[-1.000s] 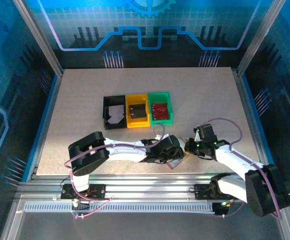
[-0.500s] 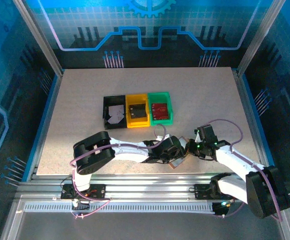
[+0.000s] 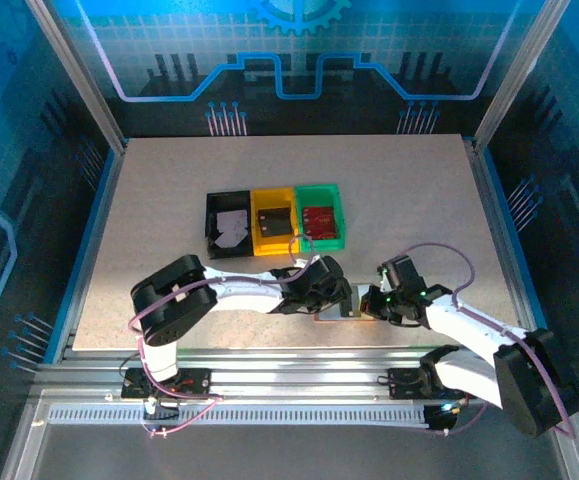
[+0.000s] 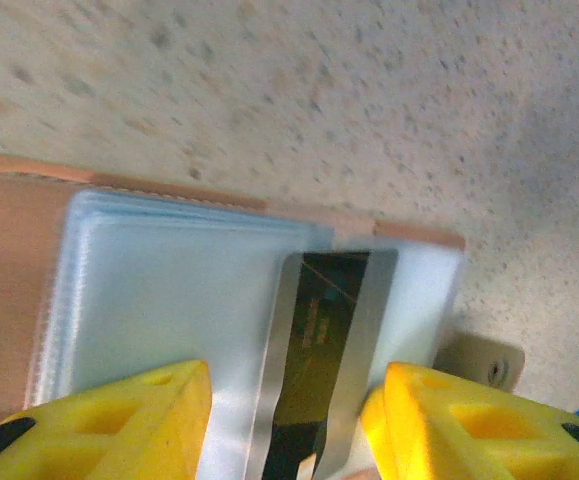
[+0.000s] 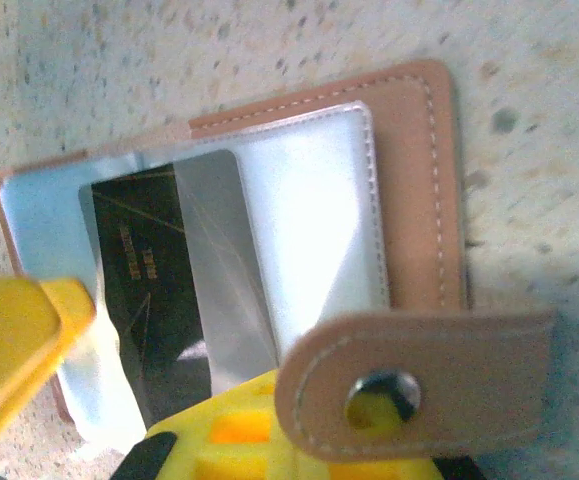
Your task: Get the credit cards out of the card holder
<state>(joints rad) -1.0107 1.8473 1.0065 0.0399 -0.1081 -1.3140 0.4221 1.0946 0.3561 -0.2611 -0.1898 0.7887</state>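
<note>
left end effector point(image 4: 289, 405): jaws apart astride dark card point(image 4: 331, 310) in card holder point(image 5: 421, 200), grip cannot tell | right end effector point(image 5: 231, 432): closed on its strap point(image 5: 439, 385)

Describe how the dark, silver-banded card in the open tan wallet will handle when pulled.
The dark, silver-banded card probably stays stiff: its edges run straight. Its glossy face against the clear plastic sleeves suggests it may slide readily, or slip from a pinch. Thin, so likely light; the tan leather-like wallet might drag along.
</note>
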